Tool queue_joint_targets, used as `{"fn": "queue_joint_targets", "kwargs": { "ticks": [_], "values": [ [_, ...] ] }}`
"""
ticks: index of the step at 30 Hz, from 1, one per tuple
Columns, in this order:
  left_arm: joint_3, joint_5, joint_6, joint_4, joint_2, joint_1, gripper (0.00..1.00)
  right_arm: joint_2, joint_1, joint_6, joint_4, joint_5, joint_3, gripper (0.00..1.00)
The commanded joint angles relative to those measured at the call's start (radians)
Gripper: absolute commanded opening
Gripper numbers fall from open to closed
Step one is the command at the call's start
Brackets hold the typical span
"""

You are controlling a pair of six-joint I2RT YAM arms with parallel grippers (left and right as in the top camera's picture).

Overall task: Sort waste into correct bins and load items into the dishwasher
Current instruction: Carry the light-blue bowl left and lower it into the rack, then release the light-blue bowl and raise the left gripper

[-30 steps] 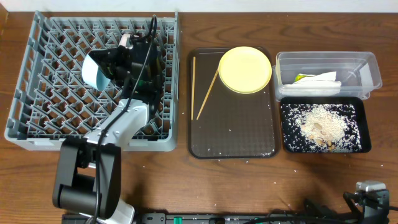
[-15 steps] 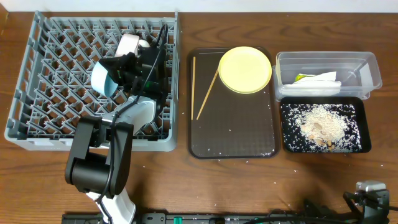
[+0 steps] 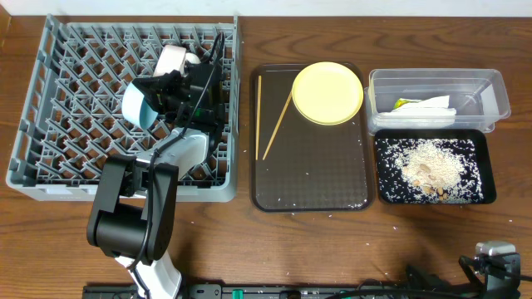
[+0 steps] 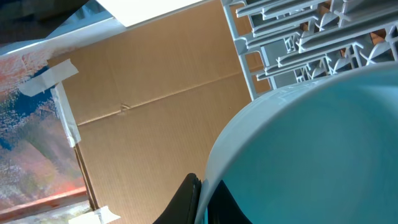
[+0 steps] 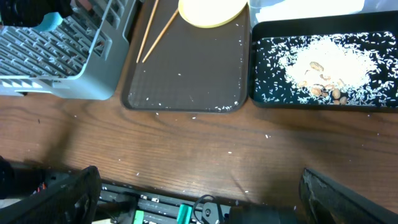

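My left gripper (image 3: 150,97) hangs over the dishwasher (image 3: 50,124), a grey peg rack, and is shut on the rim of the light blue bowl (image 3: 135,108), which is tipped on edge. In the left wrist view the bowl (image 4: 311,149) fills the right side, its rim pinched between the black fingers (image 4: 186,202). A white dish (image 3: 173,58) stands in the rack just behind; bowl or cup, I cannot tell. The yellow plate (image 3: 327,92) and two chopsticks (image 3: 258,104) lie on the brown tray (image 3: 312,178). My right gripper (image 5: 199,196) is open above the table's front edge.
The clear tub (image 3: 490,87) at the back right holds the white napkin (image 3: 426,105) with a yellow-green scrap. In front of it the black tray (image 3: 382,170) holds rice-like crumbs (image 3: 428,162). Stray grains dot the brown tray and the wood near it.
Over the last second my left arm lowered the blue bowl, uncovering more of the white dish behind it. Nothing has moved in the last half second.
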Motion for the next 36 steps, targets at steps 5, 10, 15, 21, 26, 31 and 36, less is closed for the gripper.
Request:
{"fn": "queue_joint_targets", "kwargs": {
  "ticks": [5,10,15,21,26,31,36],
  "values": [
    [0.006,-0.003,-0.02,-0.003,0.014,-0.019,0.08,0.0,-0.013,0.009,0.002,0.006,0.0,0.99],
    [-0.017,0.007,-0.022,-0.003,0.014,-0.027,0.14,0.0,-0.013,0.009,0.002,0.006,0.0,0.99],
    [-0.049,0.011,-0.022,-0.003,0.014,-0.038,0.24,0.0,-0.013,0.009,0.002,0.006,0.0,0.99],
    [-0.053,0.014,-0.021,-0.003,0.014,-0.063,0.55,0.0,-0.013,0.009,0.002,0.006,0.0,0.99],
    [-0.053,0.015,-0.022,-0.003,0.014,-0.087,0.64,0.0,-0.013,0.01,0.002,0.006,0.0,0.99],
    [-0.053,0.023,-0.022,-0.003,0.014,-0.109,0.73,0.0,-0.013,0.009,0.002,0.006,0.0,0.99],
    [-0.053,0.037,-0.094,-0.003,0.014,-0.137,0.82,0.0,-0.013,0.009,0.002,0.006,0.0,0.99]
  ]
}}
